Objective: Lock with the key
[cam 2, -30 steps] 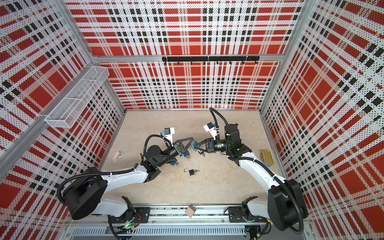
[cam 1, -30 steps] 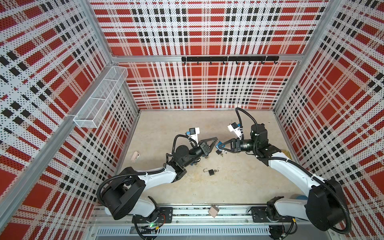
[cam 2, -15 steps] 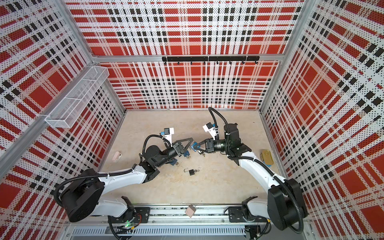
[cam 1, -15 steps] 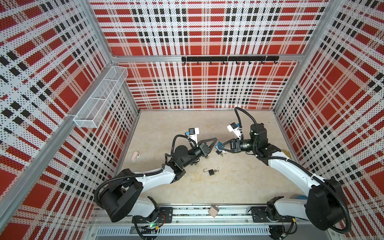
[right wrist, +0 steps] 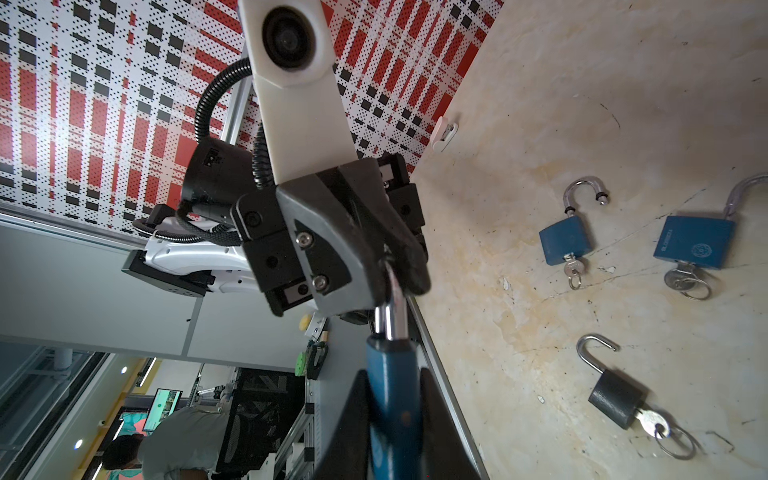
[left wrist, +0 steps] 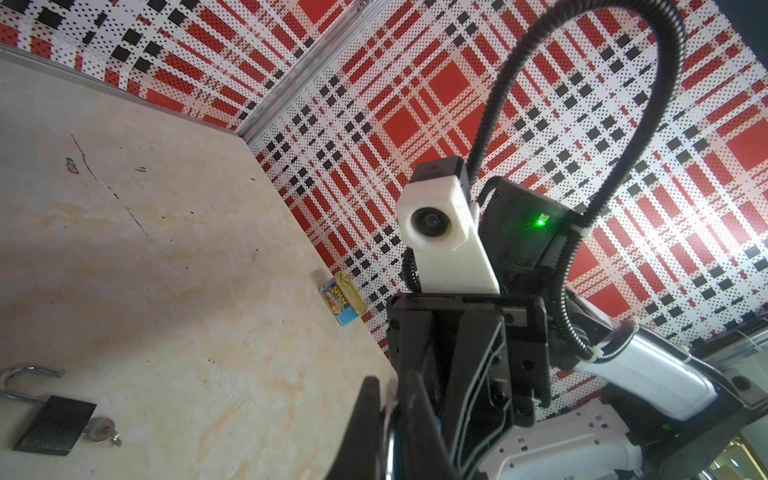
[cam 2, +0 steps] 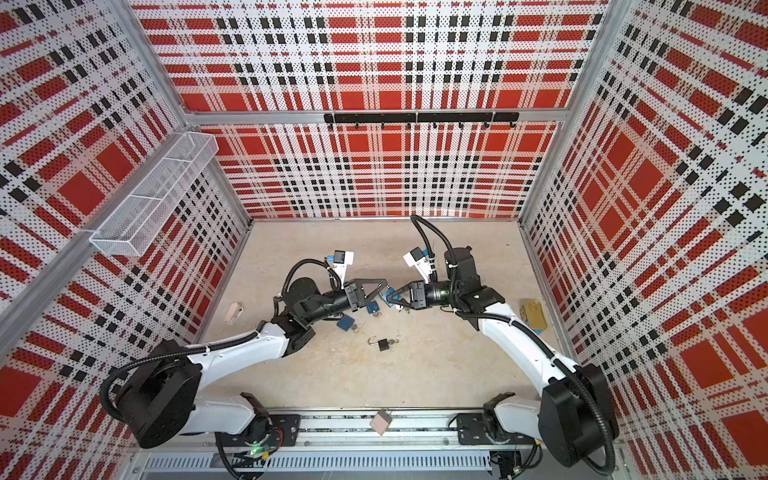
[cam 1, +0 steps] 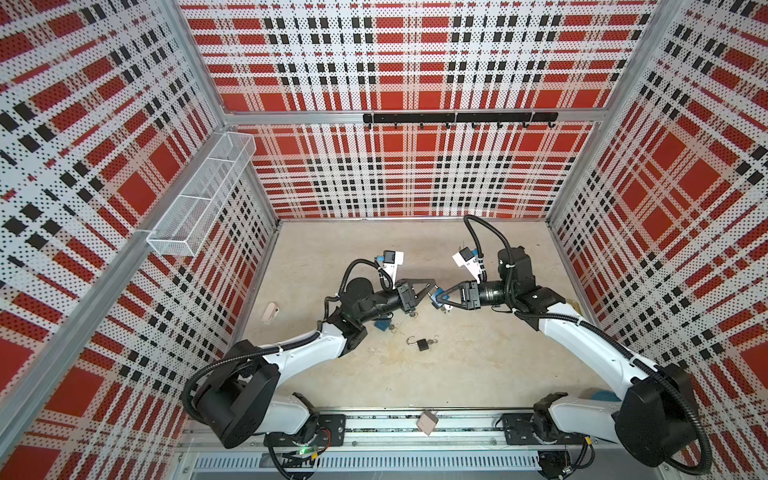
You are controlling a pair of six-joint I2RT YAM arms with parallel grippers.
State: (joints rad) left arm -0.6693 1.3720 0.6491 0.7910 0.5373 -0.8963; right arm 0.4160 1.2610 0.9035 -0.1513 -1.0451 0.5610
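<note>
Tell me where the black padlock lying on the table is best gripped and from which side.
Grip the black padlock by its body, from above, jaws closing across its two bare side edges. It lies flat on the table; the open shackle juts from one end and the key with its ring from the other, leaving only those edges free.

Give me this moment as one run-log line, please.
left claw: shut on shackle | right claw: shut on blue padlock | spare: black padlock open on table
</note>
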